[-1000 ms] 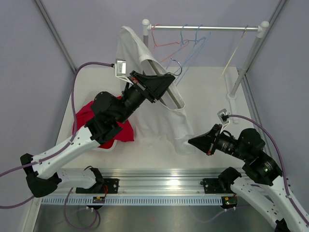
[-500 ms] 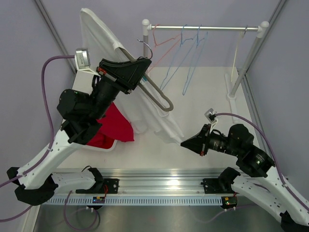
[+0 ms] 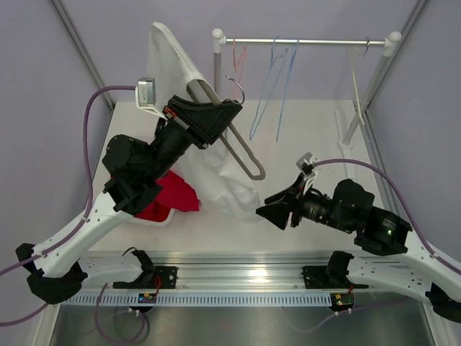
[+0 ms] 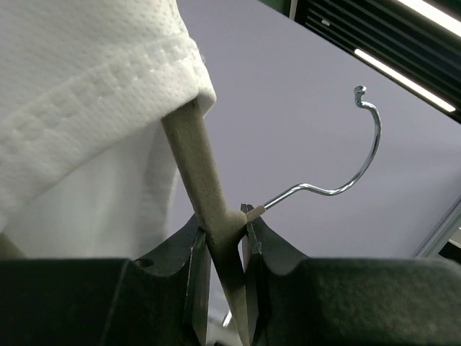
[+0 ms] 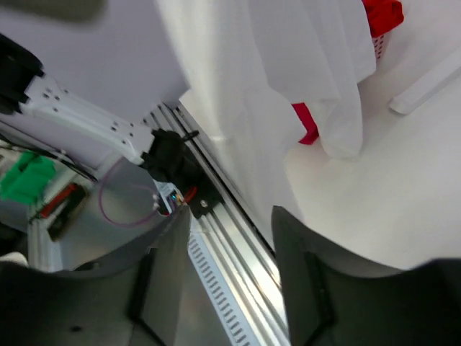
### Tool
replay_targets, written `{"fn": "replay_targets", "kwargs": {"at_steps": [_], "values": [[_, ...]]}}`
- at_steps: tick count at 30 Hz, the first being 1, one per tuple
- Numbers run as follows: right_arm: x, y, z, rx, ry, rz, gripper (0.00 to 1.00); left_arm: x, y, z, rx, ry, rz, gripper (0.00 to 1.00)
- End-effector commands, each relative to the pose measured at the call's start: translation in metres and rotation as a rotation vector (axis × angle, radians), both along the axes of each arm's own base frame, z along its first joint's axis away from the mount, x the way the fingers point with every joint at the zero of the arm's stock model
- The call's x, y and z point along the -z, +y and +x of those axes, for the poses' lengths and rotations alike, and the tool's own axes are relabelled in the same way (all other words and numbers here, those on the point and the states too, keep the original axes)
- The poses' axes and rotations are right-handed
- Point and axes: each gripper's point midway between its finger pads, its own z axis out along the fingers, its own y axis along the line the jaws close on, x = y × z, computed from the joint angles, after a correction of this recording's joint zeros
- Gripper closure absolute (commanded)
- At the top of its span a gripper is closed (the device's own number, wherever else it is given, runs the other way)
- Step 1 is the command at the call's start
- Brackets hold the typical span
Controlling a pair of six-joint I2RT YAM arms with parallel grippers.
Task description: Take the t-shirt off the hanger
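Two hands — left hand clamps the hanger (t-shirt draped over it); right hand gapes empty.

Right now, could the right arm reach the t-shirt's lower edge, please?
Probably yes: the right claw stands open close beside the t-shirt, which hangs from the hanger in the left claw, with nothing visibly between them.
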Motion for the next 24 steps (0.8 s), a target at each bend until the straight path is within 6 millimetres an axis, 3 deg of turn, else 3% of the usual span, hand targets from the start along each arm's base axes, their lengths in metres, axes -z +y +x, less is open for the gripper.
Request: {"fn": "replay_targets", "kwargs": {"at_steps": [1,2,4,6,10,14,19,24], "values": [[-0.047,-0.023,0.008,0.093,-0.105,0.043,0.32,-0.022,0.015,-0.028,0.028,-0.091,-0.064,1.0],[-0.062,-0.031,0.007,0.104,-0.121,0.062,0.26,-0.021,0.018,-0.031,0.032,-0.091,-0.062,1.0],[-0.068,-0.042,0.004,0.11,-0.132,0.038,0.23,-0.013,0.016,-0.029,0.021,-0.088,-0.039,1.0],[-0.088,-0.051,-0.002,0.104,-0.158,0.071,0.23,-0.004,0.016,-0.027,0.0,-0.08,-0.013,1.0],[-0.123,-0.046,-0.004,0.072,-0.228,0.107,0.23,0.009,0.007,-0.025,0.006,-0.059,-0.001,1.0],[-0.127,-0.014,0.015,0.062,-0.254,0.051,0.2,0.019,-0.007,-0.027,0.031,-0.048,0.031,1.0],[-0.126,0.004,0.032,0.084,-0.278,0.01,0.18,0.027,-0.014,-0.029,0.053,-0.029,0.046,1.0],[-0.123,0.012,0.036,0.089,-0.269,0.0,0.4,0.028,-0.014,-0.029,0.056,-0.014,0.042,1.0]]}}
